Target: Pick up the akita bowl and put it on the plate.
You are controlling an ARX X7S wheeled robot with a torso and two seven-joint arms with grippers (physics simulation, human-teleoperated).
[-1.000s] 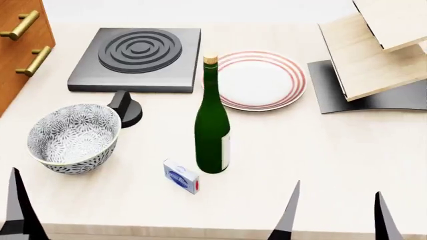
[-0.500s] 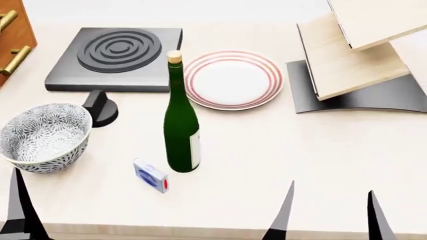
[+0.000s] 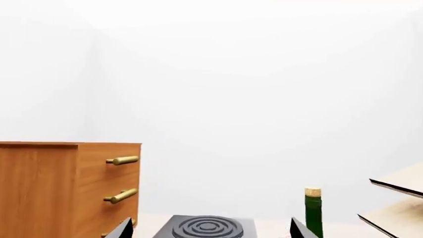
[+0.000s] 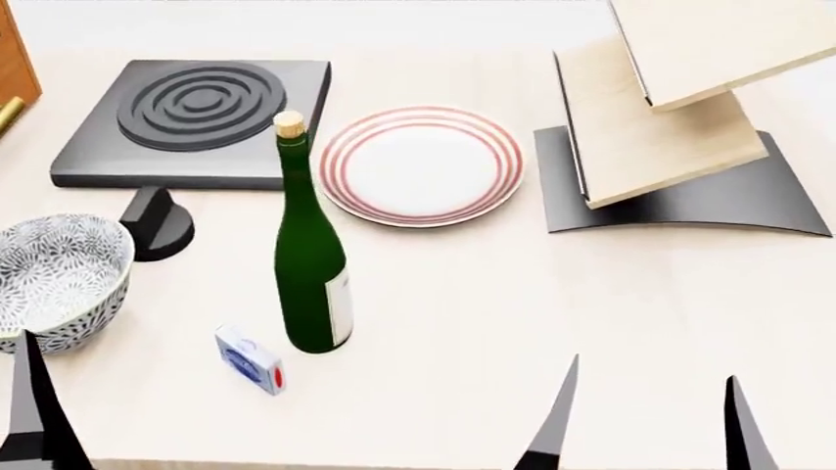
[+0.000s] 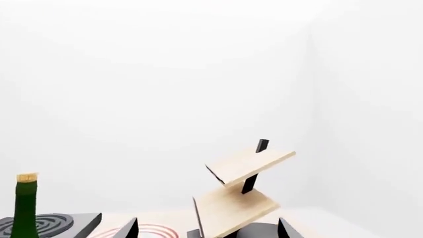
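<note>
Table (image 4: 523, 294): nothing moved yet, whole task remains | plate (image 4: 421, 164) empty, beyond the green bottle (image 4: 308, 264) | akita bowl (image 4: 53, 279) upright at the table's left edge, ungrasped | right gripper (image 4: 647, 421) fingers spread wide, empty | left gripper (image 3: 208, 232) likewise wide, holding nothing

Open tabletop (image 4: 523, 294) runs wide from the right gripper (image 4: 647, 416) up to the plate (image 4: 422, 164). Between the akita bowl (image 4: 59, 279) and that plate, a tall green bottle (image 4: 307, 264) stands upright, a small blue box (image 4: 250, 360) just beside its base. A black knob (image 4: 155, 223) sits near the bowl; the wooden shelf rack (image 4: 667, 108) crowds the plate's right side.
</note>
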